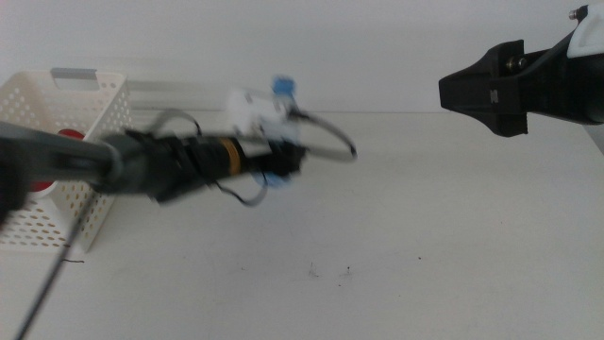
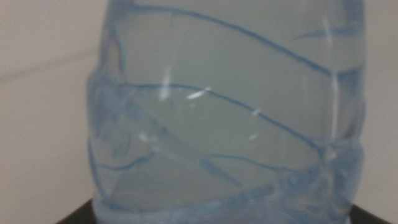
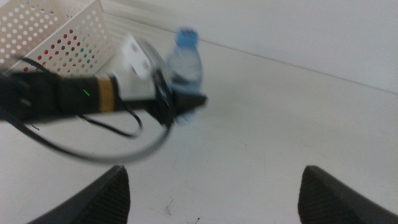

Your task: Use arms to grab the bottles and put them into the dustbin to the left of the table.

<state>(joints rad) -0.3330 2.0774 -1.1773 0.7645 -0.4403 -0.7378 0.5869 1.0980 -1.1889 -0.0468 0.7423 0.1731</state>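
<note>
My left gripper [image 1: 283, 165] is shut on the clear water bottle [image 1: 282, 90] with the blue cap, over the middle of the white table [image 1: 425, 236], right of the dustbin [image 1: 90, 80]. The bottle stands roughly upright and fills the left wrist view [image 2: 224, 112]. The right wrist view shows the left gripper [image 3: 186, 106] clamped on the bottle [image 3: 185, 65]. I cannot tell if the bottle touches the table. My right gripper [image 1: 448, 93] is open and empty, raised at the far right. Something red [image 1: 68, 132] lies in the dustbin. The yellow tea bottle is out of view.
The dustbin is a white perforated basket at the table's left edge, also in the right wrist view [image 3: 56, 28]. A black cable [image 1: 330, 142] loops from the left arm's wrist. A few dark specks [image 1: 311, 274] mark the table's front.
</note>
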